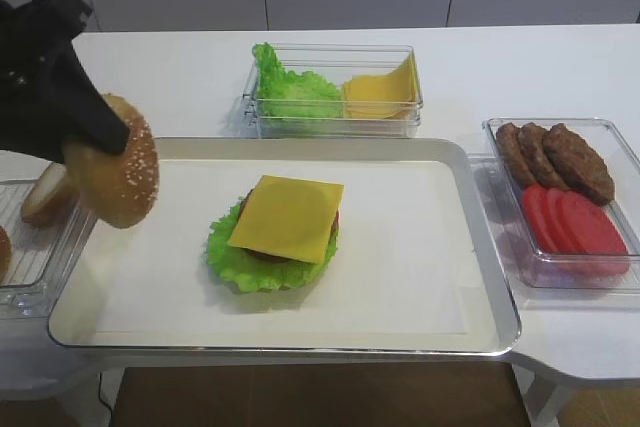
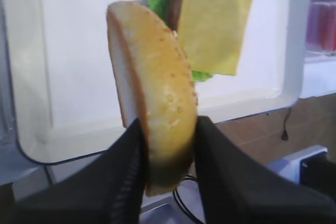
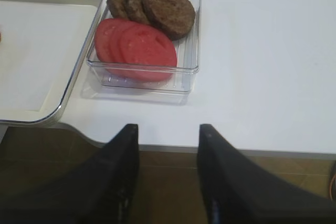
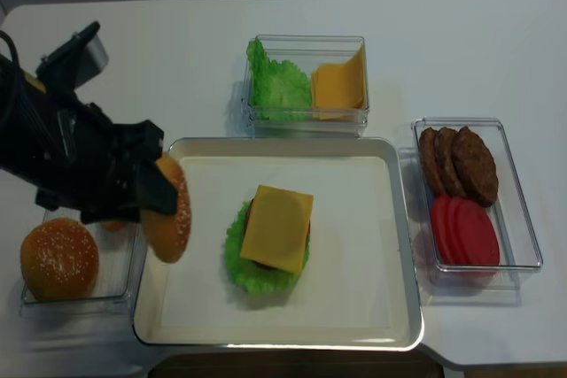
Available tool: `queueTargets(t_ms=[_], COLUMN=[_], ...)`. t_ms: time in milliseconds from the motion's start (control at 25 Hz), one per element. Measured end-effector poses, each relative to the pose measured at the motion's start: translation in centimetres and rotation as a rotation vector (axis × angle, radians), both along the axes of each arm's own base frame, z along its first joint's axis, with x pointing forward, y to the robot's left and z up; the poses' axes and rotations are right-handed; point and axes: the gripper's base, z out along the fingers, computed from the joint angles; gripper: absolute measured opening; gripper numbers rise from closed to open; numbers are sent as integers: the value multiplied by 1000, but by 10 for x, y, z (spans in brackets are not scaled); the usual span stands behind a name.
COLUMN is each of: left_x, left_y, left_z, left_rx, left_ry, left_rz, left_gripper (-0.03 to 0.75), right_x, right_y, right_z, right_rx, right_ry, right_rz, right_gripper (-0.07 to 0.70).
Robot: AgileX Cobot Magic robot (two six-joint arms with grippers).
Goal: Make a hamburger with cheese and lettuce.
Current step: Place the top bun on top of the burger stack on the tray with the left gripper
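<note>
Over tray's left edge (image 1: 60,332), left gripper (image 2: 168,129) fingers clamp sesame bun top (image 1: 122,175) edge-on, ready for capping; hamburger (image 1: 280,237) mid-tray, cheese (image 1: 288,217) over lettuce (image 1: 235,269); right gripper (image 3: 168,135) fingers spread, idle off surface's right front edge.

cheese (image 1: 288,216): was smooth yellow-orange
lettuce (image 1: 245,265): was light green, frilly
bun top (image 1: 124,176): was golden, speckled with pale sesame
tomato slices (image 1: 573,223): were red
patties (image 1: 554,157): were dark brown
tray (image 1: 490,277): was silver-rimmed, white-lined
counter (image 1: 520,67): was white
</note>
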Motion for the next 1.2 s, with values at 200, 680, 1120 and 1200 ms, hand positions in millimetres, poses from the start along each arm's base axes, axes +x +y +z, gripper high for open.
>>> queueTargets(t_ms=[200,680,1120,1200], left_x=[-2,26,57,61], left_y=[-12,-36,-43,-44], left_z=[8,-2,-40,-45], left_rx=[-144,-423,-445,-461], left_ry=[-40,-83,-22,-6], left_rz=[-87,-231,-245,-238], left_gripper=[207,207,207,207], right_x=[0,0,0,0], right_y=[0,0,0,0], right_z=[0,0,0,0], right_rx=[0,2,2,2], right_ry=[0,0,0,0], right_rz=[0,-1,-1,-1], right_gripper=[299,299,299,299])
